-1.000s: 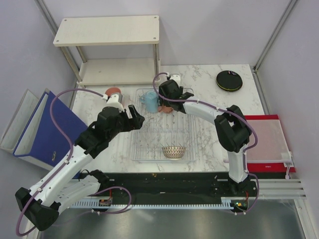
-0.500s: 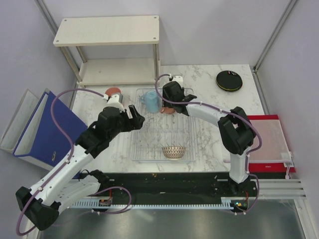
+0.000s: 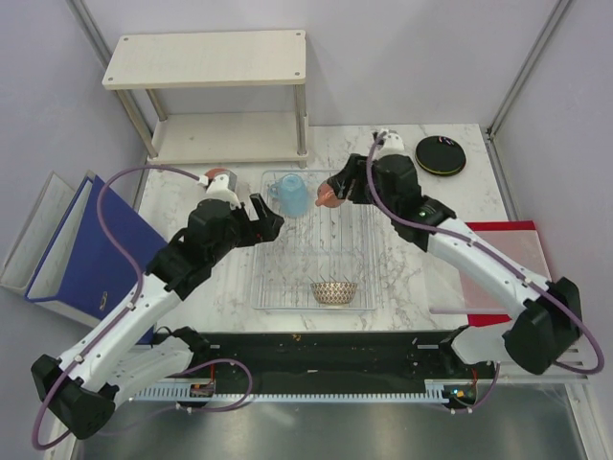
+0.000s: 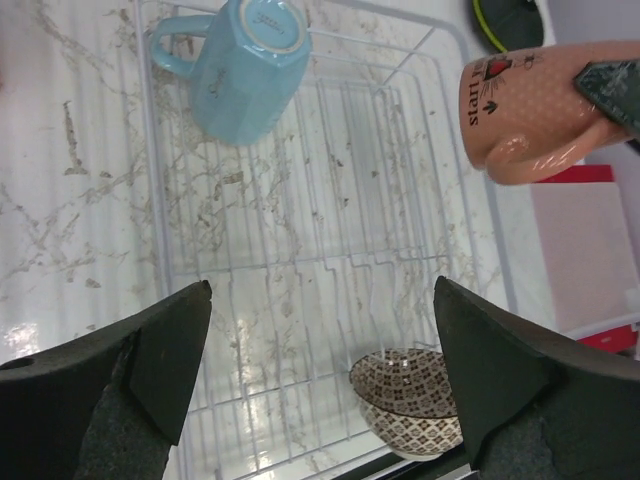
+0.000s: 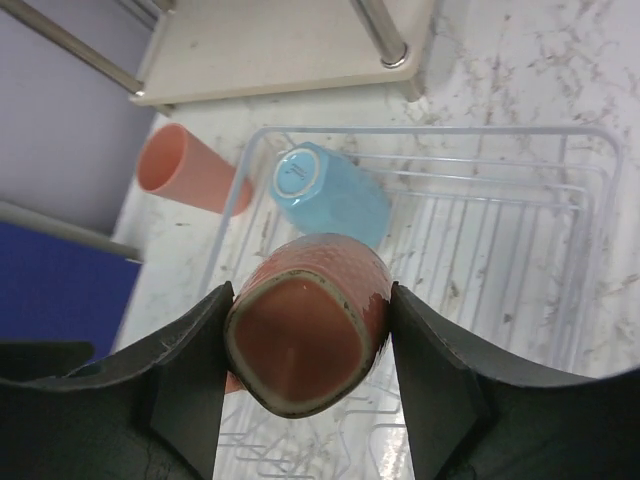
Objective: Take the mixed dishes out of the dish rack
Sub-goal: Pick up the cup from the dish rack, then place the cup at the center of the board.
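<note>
Marble counter point(image 3: 407, 264) is carrying everything. The right fingers point(image 5: 190, 380) are clamping the salmon cup point(image 5: 305, 345) above the dish rack's point(image 3: 257, 287) far end, and the left fingers point(image 4: 160, 350) are hanging spread over it (gripping nothing). Inside, the light blue cup point(image 4: 245, 70) is lying far-left and the net-patterned bowl point(image 4: 405, 400) is sitting at the near end. An orange tumbler point(image 5: 185, 170) is resting just outside.

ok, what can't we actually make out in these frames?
Top view: salmon tumbler left of the dish rack is partly hidden by the left arm.
Left wrist view: black plate is cut off by the top edge; patterned bowl is partly covered by the left gripper.
Right wrist view: salmon cup in the right gripper hides the rack wires under it; the bowl is out of frame.
</note>
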Robot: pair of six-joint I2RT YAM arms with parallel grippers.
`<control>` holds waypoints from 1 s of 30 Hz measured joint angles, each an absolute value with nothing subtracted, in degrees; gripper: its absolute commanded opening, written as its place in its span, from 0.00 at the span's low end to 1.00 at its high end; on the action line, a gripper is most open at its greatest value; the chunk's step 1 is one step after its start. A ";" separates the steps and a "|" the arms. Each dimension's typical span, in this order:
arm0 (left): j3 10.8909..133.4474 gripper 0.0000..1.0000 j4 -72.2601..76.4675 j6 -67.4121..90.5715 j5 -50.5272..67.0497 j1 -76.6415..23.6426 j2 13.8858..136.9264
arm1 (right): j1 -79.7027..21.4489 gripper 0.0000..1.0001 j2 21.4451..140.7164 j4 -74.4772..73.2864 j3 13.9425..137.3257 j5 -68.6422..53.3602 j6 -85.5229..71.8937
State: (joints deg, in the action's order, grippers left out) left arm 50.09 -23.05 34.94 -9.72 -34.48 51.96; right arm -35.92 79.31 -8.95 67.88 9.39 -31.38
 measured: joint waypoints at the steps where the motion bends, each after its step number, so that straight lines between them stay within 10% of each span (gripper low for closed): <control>1: 50.09 0.99 -22.35 35.42 -9.02 -34.46 51.81 | -34.59 0.00 77.03 -6.07 64.86 6.00 -32.93; 18: 32.12 0.78 27.62 60.95 30.33 -20.69 51.77 | -22.46 0.00 84.25 62.81 33.65 -27.77 -77.71; 30: 31.66 0.77 38.15 65.14 35.35 -22.41 58.04 | -23.97 0.00 92.49 70.19 33.52 -30.20 -86.41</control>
State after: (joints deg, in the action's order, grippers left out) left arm 31.66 38.15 65.14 35.35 -22.41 58.04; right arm -23.97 92.49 70.19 33.52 -30.20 -86.41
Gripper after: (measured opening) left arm 0.782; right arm 0.658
